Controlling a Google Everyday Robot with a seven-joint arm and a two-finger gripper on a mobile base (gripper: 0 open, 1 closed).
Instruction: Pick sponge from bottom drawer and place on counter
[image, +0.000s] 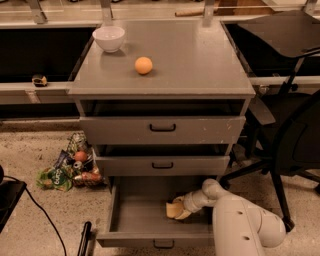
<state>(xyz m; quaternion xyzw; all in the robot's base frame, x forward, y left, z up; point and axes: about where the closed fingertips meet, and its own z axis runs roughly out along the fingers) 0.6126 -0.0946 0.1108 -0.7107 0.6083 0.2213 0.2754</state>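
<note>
The bottom drawer (130, 220) is pulled out, the lowest of the grey cabinet's three. The pale yellow sponge (173, 209) lies inside it near the middle. My white arm reaches down into the drawer from the lower right, and my gripper (181, 209) is at the sponge, touching it. The counter (195, 60) is the grey cabinet top above, with an orange ball (143, 65) near its middle.
A white bowl (109, 38) stands at the counter's back left. The two upper drawers (162, 130) are slightly open. A pile of snack packets (70, 167) lies on the floor to the left. A black office chair (295, 140) stands at the right.
</note>
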